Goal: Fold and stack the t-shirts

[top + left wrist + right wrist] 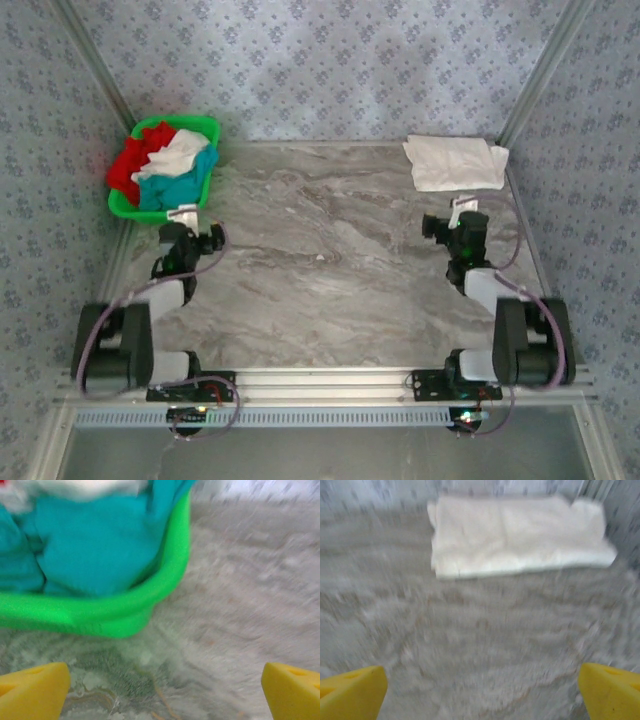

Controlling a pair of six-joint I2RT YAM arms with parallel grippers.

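One folded white t-shirt (456, 163) lies flat in the upper right of the top view, on the grey table (330, 260). That looks like the only part that is done. Three more sit bunched up in the green basket (122, 208) in the upper left: a red t-shirt (133, 160), a crumpled white t-shirt (178, 152) and a teal t-shirt (185, 185). They are not folded yet, so most of the job is probably left.

The left gripper (186, 214) is just below the basket in the picture. Its yellow fingers are spread wide and hold nothing. The right gripper (466, 206) is just below the folded shirt, and it is wide and empty too.

Both wrist views are blurry. The teal shirt's print cannot be seen. More shirts could be hidden under the pile in the basket.
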